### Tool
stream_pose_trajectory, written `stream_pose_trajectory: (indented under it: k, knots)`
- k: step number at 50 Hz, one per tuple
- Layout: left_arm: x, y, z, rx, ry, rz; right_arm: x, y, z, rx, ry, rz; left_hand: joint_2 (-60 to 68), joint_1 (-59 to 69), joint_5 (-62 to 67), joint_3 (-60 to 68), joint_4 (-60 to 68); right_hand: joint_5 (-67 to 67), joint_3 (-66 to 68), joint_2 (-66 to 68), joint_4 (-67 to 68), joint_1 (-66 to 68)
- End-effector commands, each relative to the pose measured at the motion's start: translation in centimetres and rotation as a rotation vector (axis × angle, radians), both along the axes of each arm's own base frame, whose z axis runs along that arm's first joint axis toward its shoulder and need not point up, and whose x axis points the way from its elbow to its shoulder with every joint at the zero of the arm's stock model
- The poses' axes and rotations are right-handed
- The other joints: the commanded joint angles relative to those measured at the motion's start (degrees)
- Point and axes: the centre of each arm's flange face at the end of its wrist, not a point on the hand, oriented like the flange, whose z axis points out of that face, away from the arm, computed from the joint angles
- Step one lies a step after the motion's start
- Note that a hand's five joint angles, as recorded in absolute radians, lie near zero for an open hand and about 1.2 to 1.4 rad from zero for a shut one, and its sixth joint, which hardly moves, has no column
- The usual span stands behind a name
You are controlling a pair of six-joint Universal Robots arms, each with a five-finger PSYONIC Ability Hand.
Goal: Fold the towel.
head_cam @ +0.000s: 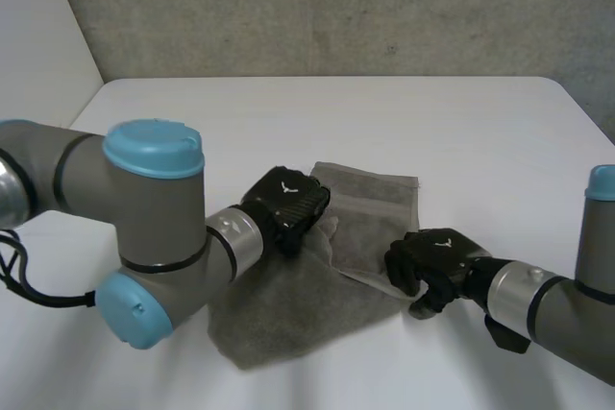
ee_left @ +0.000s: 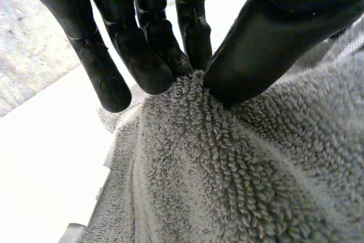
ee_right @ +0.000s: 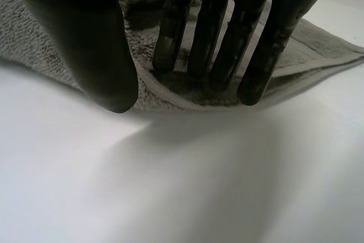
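White table point(head_cam: 404, 122) against rough grey concrete wall point(head_cam: 336, 7); plain white panel point(head_cam: 38, 26) at left.

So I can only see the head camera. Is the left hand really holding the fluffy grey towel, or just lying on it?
Observer: Holding it. The left wrist view shows the left hand pinching a raised ridge of the grey terry towel between fingers and thumb.
Operator: And the right hand?
Observer: Not gripping. Its wrist view shows the right hand with straight fingers, tips resting on the towel just inside the hemmed edge.
Operator: And its thumb?
Observer: It hangs apart from the fingers, pinching nothing.
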Motion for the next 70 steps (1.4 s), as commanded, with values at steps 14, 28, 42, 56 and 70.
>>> stream_pose_trajectory:
  k: [14,28,42,56,70]
  knots:
    - [1.9,0.0,1.8,0.100,0.127,0.105,2.9,0.2,0.0,-0.021,-0.052,0.044,0.83,1.96,1.15,0.69,0.40,29.79,29.95,29.92,29.92,29.64]
    - [3.0,-6.4,7.3,-0.090,0.230,0.222,4.9,-5.2,8.3,-0.357,0.157,0.188,0.83,1.96,1.15,0.69,0.40,29.79,29.95,29.92,29.92,29.64]
    - [6.6,-11.3,26.6,-0.671,0.853,0.480,8.8,-8.8,31.3,-1.357,-0.208,-0.279,0.83,1.96,1.15,0.69,0.40,29.79,29.95,29.92,29.92,29.64]
    - [7.1,-11.6,19.9,-0.465,0.774,0.428,11.0,-7.2,24.2,-1.057,-0.059,-0.117,0.83,1.96,1.15,0.69,0.40,29.79,29.95,29.92,29.92,29.64]
    - [6.7,-9.2,7.9,-0.159,0.556,0.404,11.4,-3.3,21.3,-0.929,-0.006,0.023,-30.29,-29.16,-29.98,-30.43,-30.72,29.79,29.95,29.92,29.92,29.64]
